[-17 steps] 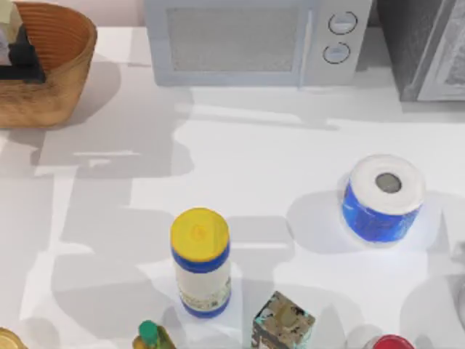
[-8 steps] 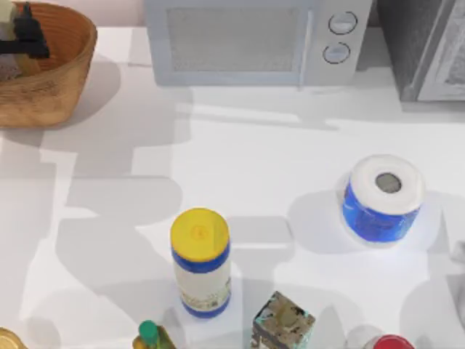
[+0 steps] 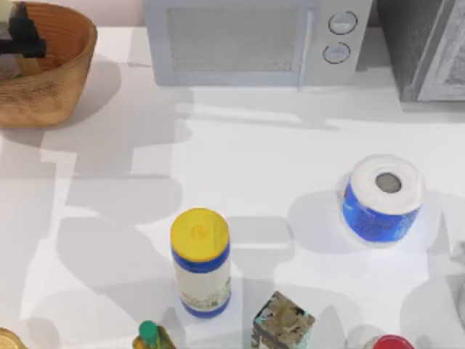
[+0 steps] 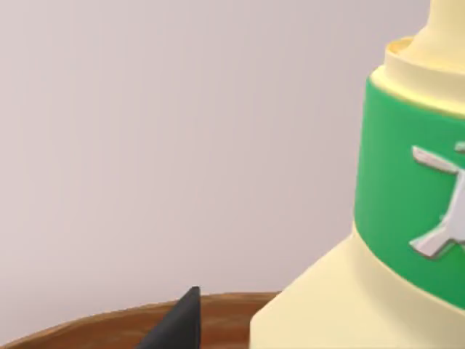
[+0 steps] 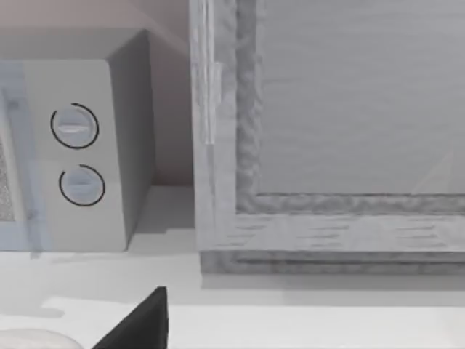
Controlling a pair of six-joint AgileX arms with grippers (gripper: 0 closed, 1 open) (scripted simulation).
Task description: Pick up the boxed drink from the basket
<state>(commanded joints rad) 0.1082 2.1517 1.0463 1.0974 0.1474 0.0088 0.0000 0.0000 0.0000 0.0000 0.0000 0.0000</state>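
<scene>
The woven basket stands at the table's far left corner. Over it my left gripper is open beside the boxed drink, a cream carton with a green band. The left wrist view has the boxed drink close up, one black fingertip beside it, and the basket rim low beneath both, so the carton reaches above the rim. My right arm is parked at the table's right edge; its gripper's dark fingertip points toward the microwave.
A microwave and a grey cabinet line the back. A yellow-lidded canister, a patterned box, a green-capped bottle and a blue roll stand on the near half.
My left gripper has shifted toward the top view's far edge. Over the last half second it has hardly moved. Nothing else has moved.
</scene>
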